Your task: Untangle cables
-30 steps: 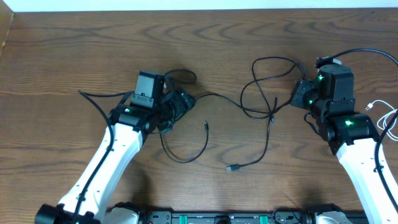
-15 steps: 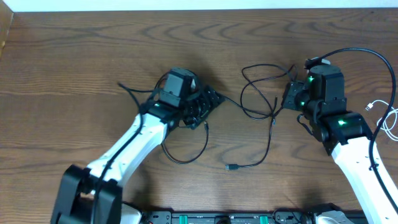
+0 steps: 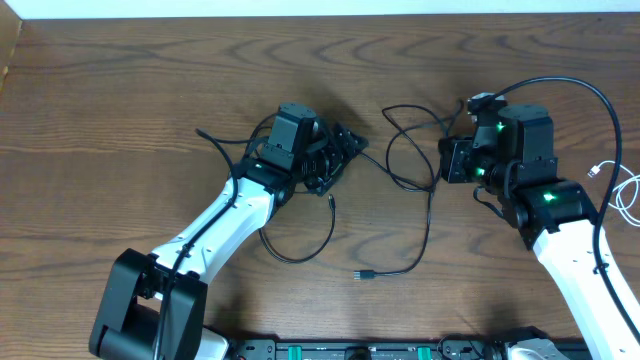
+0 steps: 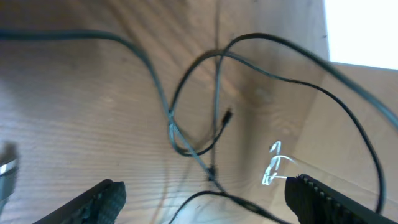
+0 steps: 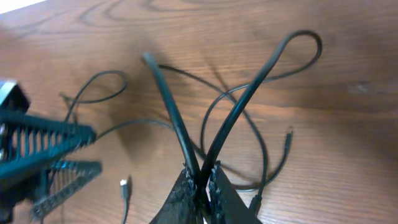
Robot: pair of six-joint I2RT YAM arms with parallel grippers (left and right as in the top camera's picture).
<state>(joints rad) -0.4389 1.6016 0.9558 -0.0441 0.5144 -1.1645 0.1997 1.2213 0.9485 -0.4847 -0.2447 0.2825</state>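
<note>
**Right pincer pinches a bight of black cable; left pincer gapes over the knot**

The bare wooden table [image 3: 120, 90] carries little beyond the two arms. A thick arm cord [image 3: 565, 81] arcs up and over the right arm. It is heavier than the cords being worked and does not touch them. The white cable [image 3: 597, 170] lies by itself at the far right edge, beside the right arm and well away from the tangle.

The left arm's wrist covers the left end of the black cables [image 3: 431, 222] from above. How the strands run beneath it is hidden there. The left wrist view is smeared, so the crossings read only as loops laid over one another, with the white cable [image 4: 273, 167] a faint squiggle beyond. Where the two black cords cross, I cannot tell one from the other.

The knot sits between the two pincers. The right pincer [image 3: 447, 160] is at its right side. Close up, the right pincer [image 5: 202, 180] has its fingers pressed together on a doubled strand, which rises from them in a V. One leg runs up-left and the other curls into a loop at the upper right.

The left pincer [image 3: 340, 155] is at the knot's left side. From its own camera the left pincer [image 4: 205, 185] is spread wide and grips nothing, with the crossed strands lying on the wood ahead of it.

One plug [image 3: 364, 274] trails free toward the near edge. A second plug [image 3: 331, 200] ends a loop just below the left pincer.
</note>
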